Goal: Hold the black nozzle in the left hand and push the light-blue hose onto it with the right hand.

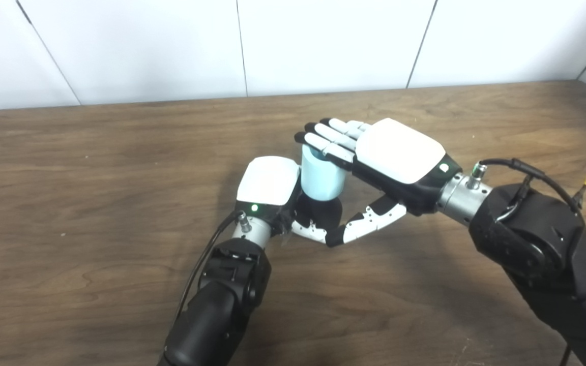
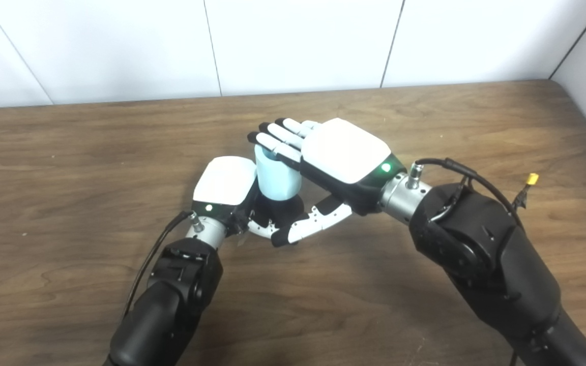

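The left hand (image 1: 268, 185) shows its white back and thumb; its other fingers are hidden behind the light-blue hose (image 1: 322, 177) and the black nozzle (image 1: 323, 211). The nozzle is mostly covered, only a dark part showing below the hose. The right hand (image 1: 394, 152) covers the hose's top, so its opening cannot be seen. Both arms are cut off by the bottom edge.

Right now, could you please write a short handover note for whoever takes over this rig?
Left hand: shut on the black nozzle, held above the table; only the nozzle's lower part shows.
Right hand: fingers lie flat over the top of the light-blue hose, thumb spread below, pressing rather than gripping.
Done: the hose sits upright over the nozzle.
Left: I cannot tell how deep it is seated; check, push further if needed, then release.
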`<state>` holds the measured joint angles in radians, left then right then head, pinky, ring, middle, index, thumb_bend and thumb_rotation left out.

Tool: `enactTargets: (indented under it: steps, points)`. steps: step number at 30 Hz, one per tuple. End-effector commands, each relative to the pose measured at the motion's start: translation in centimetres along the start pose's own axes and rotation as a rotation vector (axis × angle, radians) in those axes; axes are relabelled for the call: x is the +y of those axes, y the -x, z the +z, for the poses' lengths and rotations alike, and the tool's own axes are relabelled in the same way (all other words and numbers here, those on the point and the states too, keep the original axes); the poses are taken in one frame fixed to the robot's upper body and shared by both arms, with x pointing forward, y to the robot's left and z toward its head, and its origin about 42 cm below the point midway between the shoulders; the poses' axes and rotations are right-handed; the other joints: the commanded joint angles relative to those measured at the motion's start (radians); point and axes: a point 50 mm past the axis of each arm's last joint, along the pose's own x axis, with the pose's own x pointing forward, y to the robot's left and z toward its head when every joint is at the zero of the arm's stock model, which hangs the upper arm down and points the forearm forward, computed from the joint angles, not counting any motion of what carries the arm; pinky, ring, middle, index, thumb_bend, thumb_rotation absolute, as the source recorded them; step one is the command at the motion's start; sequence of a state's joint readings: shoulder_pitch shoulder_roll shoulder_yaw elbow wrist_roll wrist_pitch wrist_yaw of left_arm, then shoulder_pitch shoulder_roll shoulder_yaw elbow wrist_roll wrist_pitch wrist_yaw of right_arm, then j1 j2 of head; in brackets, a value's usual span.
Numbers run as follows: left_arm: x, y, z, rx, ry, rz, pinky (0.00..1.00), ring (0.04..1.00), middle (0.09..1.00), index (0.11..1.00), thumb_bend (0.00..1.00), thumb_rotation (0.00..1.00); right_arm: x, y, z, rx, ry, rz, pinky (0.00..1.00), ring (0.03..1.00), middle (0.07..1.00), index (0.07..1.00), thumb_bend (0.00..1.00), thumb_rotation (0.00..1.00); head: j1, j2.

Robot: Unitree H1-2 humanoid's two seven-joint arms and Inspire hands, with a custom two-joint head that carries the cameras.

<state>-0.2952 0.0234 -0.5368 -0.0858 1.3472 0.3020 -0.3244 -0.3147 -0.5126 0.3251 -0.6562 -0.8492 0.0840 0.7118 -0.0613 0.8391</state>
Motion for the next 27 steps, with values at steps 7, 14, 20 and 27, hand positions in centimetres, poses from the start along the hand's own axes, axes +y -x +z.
enactTargets:
  steps: [7, 14, 20, 27]
  points:
    - [1.9, -0.5, 0.8, -0.026, 0.023, 0.077, 0.35, 0.472, 0.472, 0.484, 0.53, 0.0, 6.7, 1.5, 0.4, 0.0, -0.079, 0.443, 0.94, 0.992, 0.992, 0.978, 0.82, 1.0, -0.005, 0.003]
    - [1.9, -0.5, 0.8, -0.029, 0.021, 0.08, 0.35, 0.471, 0.477, 0.483, 0.53, 0.0, 7.0, 1.5, 0.5, 0.012, -0.077, 0.468, 0.95, 0.998, 0.999, 0.986, 0.82, 1.0, -0.007, 0.004]
    - [1.9, -0.5, 0.8, -0.027, 0.021, 0.075, 0.35, 0.478, 0.476, 0.483, 0.53, 0.0, 5.5, 1.5, 0.4, -0.001, -0.092, 0.374, 0.95, 0.999, 0.996, 0.989, 0.81, 1.0, -0.007, 0.006]
    - [1.8, -0.5, 0.7, -0.028, 0.022, 0.076, 0.36, 0.483, 0.472, 0.484, 0.53, 0.0, -0.9, 1.2, -0.1, -0.005, -0.085, 0.123, 0.96, 1.0, 0.997, 0.985, 0.78, 1.0, -0.004, 0.002]
